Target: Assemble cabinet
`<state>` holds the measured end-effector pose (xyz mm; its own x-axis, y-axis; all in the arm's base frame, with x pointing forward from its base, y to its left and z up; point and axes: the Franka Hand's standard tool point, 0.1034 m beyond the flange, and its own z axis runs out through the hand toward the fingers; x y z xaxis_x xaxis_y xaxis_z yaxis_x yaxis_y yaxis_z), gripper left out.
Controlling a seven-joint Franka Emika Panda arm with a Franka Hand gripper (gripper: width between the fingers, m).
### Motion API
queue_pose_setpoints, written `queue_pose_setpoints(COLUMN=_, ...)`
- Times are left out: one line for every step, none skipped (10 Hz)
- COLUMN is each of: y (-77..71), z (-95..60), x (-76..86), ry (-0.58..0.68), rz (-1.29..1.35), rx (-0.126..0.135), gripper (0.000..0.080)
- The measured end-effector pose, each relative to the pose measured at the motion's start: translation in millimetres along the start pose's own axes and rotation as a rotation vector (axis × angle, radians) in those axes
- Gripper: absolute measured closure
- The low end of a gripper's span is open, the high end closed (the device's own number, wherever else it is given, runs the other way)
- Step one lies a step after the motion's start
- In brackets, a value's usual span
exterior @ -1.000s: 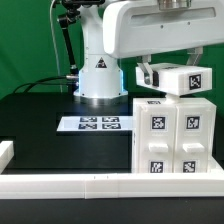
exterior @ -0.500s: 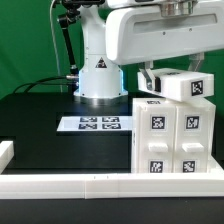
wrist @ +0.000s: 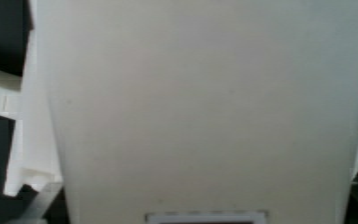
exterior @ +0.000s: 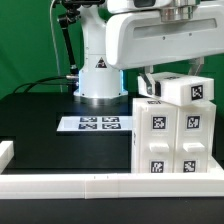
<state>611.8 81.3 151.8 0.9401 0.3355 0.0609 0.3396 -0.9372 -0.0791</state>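
Cabinet [exterior: 172, 140] and gripper [exterior: 172, 75], both at the exterior view's right. The gripper hangs below the arm's large white wrist housing [exterior: 160, 35] and is clamped on a loose white block [exterior: 180, 88]. 1 dark finger [exterior: 146, 79] shows at the end of the block toward the exterior view's left; the other finger is largely hidden behind the block. The block is tilted, with the end toward the exterior view's left raised. It carries 1 black-and-white tag on the face turned toward the camera. It sits just above the cabinet's top; whether its low end touches the top cannot be told.

The cabinet stands upright on the black table [exterior: 40, 125], directly beneath the block. Its front shows 2 tall white faces side by side, each bearing 2 tags. Its foot is just behind the long low white border rail [exterior: 90, 184], which runs along the near edge of the table.

The marker board [exterior: 95, 124] lies flat near the table's middle, its right end reaching the cabinet's left edge in the exterior view. Behind it stands the arm's white base [exterior: 100, 78].

In the wrist view a plain white surface [wrist: 194, 100] fills nearly the whole picture; which part this is cannot be told.
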Motion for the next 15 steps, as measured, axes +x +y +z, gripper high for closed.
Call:
queue_pose_setpoints(y=0.0, z=0.0, x=0.0, ry=0.000, rz=0.000, rx=0.000, gripper=0.0252)
queue_pose_setpoints(y=0.0, z=0.0, x=0.0, ry=0.000, rz=0.000, rx=0.000, gripper=0.0252)
queue_pose_setpoints(y=0.0, z=0.0, x=0.0, ry=0.000, rz=0.000, rx=0.000, gripper=0.0252)
queue_pose_setpoints(y=0.0, z=0.0, x=0.0, ry=0.000, rz=0.000, rx=0.000, gripper=0.0252)
queue_pose_setpoints(y=0.0, z=0.0, x=0.0, ry=0.000, rz=0.000, rx=0.000, gripper=0.0252)
queue_pose_setpoints(y=0.0, z=0.0, x=0.0, ry=0.000, rz=0.000, rx=0.000, gripper=0.0252)
queue_pose_setpoints(y=0.0, z=0.0, x=0.0, ry=0.000, rz=0.000, rx=0.000, gripper=0.0252)
queue_pose_setpoints(y=0.0, z=0.0, x=0.0, ry=0.000, rz=0.010, rx=0.000, gripper=0.0252)
queue_pose_setpoints(y=0.0, z=0.0, x=0.0, ry=0.000, rz=0.017, rx=0.000, gripper=0.0252)
queue_pose_setpoints(y=0.0, z=0.0, x=0.0, ry=0.000, rz=0.018, rx=0.000, gripper=0.0252)
queue_pose_setpoints(y=-0.3, z=0.0, x=0.1, ry=0.001, rz=0.090, rx=0.002, gripper=0.0252)
queue_pose_setpoints(y=-0.4, z=0.1, x=0.1, ry=0.000, rz=0.168, rx=0.002, gripper=0.0252)
queue_pose_setpoints(y=-0.5, z=0.1, x=0.1, ry=0.000, rz=0.224, rx=0.002, gripper=0.0252)
queue_pose_setpoints(y=-0.6, z=0.2, x=0.1, ry=0.000, rz=0.305, rx=0.003, gripper=0.0252)
queue_pose_setpoints(y=-0.5, z=0.5, x=0.6, ry=0.007, rz=0.381, rx=0.002, gripper=0.0252)
